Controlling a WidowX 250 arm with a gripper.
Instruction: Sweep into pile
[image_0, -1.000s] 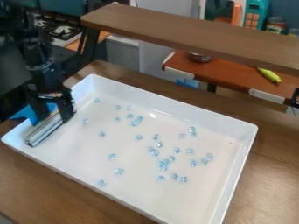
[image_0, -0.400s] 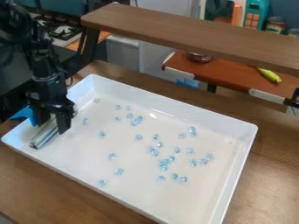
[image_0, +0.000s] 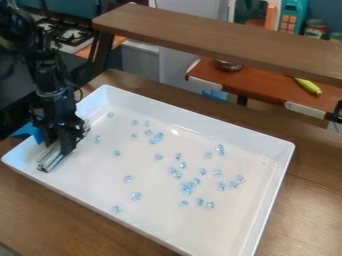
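Blue pieces (image_0: 186, 190) scattered in white tray (image_0: 220, 128); gripper (image_0: 59, 147) apparently clamped on silvery bar (image_0: 49, 163).

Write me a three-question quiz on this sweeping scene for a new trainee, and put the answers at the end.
1. Multiple choice: where in the white tray is the silver bar?
A) at the picture's right end
B) in the middle
C) at the picture's left end

2. True or false: the light-blue beads lie gathered in one single pile.

3. Short answer: which part of the robot is down at the bar?

Key: 1 C; 2 false; 3 the gripper.
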